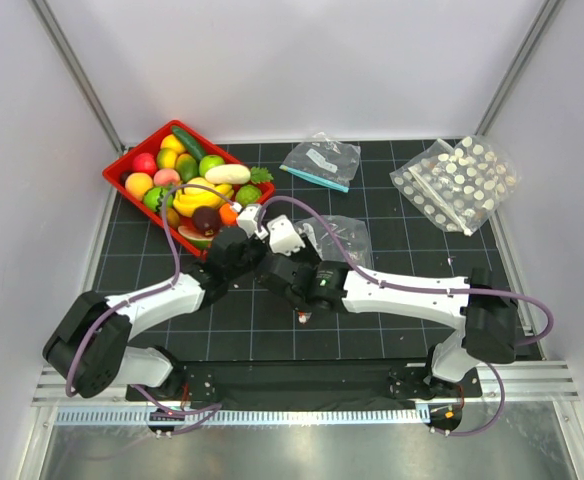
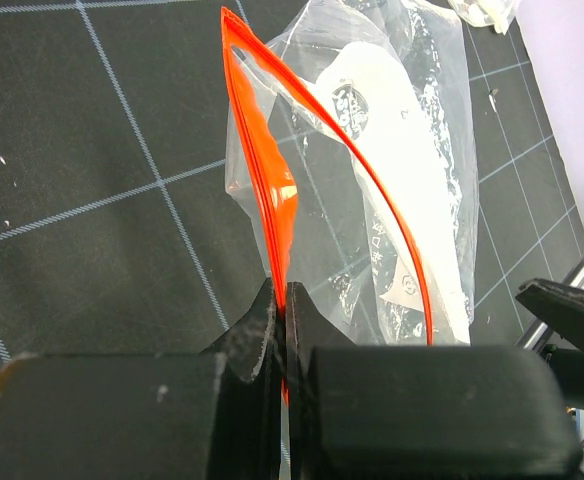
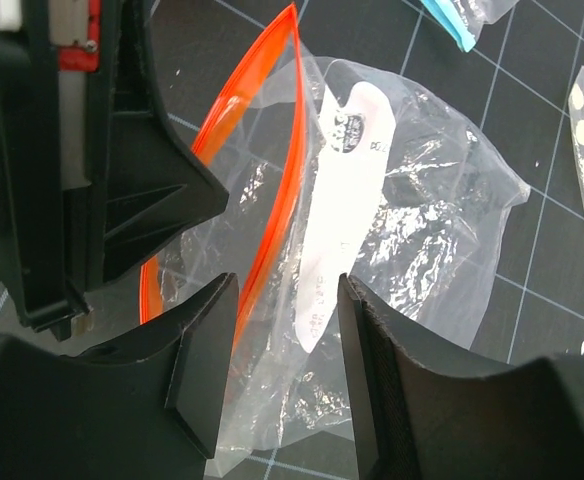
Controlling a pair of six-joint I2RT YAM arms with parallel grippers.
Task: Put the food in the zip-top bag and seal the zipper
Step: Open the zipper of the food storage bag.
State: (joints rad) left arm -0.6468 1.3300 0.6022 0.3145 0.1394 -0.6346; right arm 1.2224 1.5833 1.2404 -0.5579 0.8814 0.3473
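On the black gridded mat [image 1: 412,260], the food [image 1: 187,178] sits heaped in a red tray [image 1: 130,150] at the far left. The zip-top bag [image 3: 422,230] lies mid-mat, just right of the tray, its mouth gaping. The left gripper [image 2: 284,325] pinches tight on the zipper [image 2: 272,200]. The right gripper [image 3: 284,310], fingers apart, straddles the bag's mouth edge.

Overhead view of a dark gridded counter [image 1: 137,250]. At far left sits a red tray [image 1: 130,150] heaped with glossy toy food [image 1: 197,185]. A clear bag with a teal strip [image 1: 320,160] lies far centre, and a white-dotted bag [image 1: 457,180] far right. The left arm [image 1: 162,298] and right arm [image 1: 402,290] meet mid-counter, partly covering the crinkly zip-top bag [image 1: 347,232].
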